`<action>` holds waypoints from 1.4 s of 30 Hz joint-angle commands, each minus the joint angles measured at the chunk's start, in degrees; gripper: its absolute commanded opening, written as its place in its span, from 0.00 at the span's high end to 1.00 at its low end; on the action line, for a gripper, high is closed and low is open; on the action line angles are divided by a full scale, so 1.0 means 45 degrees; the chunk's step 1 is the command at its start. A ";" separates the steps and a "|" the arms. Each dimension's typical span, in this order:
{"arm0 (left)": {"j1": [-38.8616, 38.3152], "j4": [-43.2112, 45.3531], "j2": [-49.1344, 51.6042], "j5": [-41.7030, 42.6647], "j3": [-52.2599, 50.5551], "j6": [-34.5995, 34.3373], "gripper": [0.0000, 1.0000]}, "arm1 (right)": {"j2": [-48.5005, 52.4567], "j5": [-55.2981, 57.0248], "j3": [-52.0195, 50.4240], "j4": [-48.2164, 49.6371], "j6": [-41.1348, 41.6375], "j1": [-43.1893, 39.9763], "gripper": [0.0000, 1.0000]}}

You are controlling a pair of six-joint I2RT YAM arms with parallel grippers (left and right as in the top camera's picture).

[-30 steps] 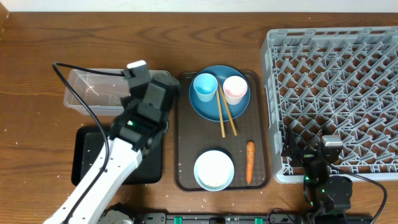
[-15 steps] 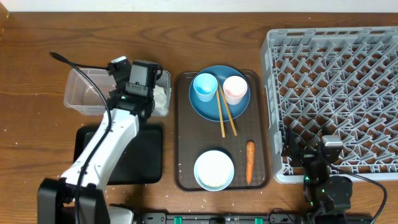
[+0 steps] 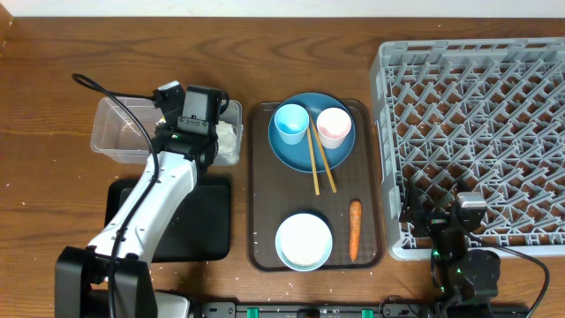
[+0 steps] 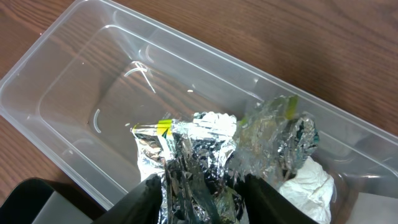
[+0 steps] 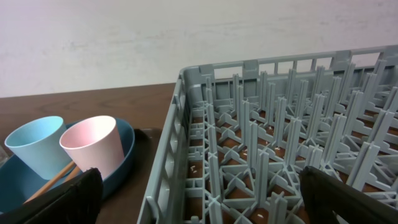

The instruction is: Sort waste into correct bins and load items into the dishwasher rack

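A dark-grained wooden table (image 3: 44,79) is seen backed by a plain whitish wall (image 5: 124,37), evenly and softly lit.

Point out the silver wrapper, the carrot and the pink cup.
silver wrapper (image 4: 200,140), left wrist view, middle of the crinkled foil.
carrot (image 3: 355,230), overhead view, middle of its length.
pink cup (image 5: 93,150), right wrist view, its side wall.

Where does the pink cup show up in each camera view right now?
Overhead: the pink cup stands on the blue plate, upper middle, right of the light-blue cup.
Left wrist: not in it.
Right wrist: the pink cup is lower left, also right of the light-blue cup.
Shared landmark: the blue plate under it, in overhead and right wrist.
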 commanded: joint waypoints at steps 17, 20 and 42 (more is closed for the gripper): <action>0.0053 0.0194 0.0010 -0.0058 0.0209 0.0024 0.30 | 0.0010 -0.0010 -0.0010 -0.0053 0.0136 0.0107 0.01; 0.0053 0.0136 0.0010 -0.0058 0.0209 0.0019 0.30 | 0.0010 -0.0015 -0.0010 -0.0053 0.0136 0.0107 0.01; 0.0053 -0.1671 -0.0622 0.6120 0.0214 0.1316 0.27 | 0.0010 -0.0015 -0.0010 -0.0053 0.0131 0.0107 0.01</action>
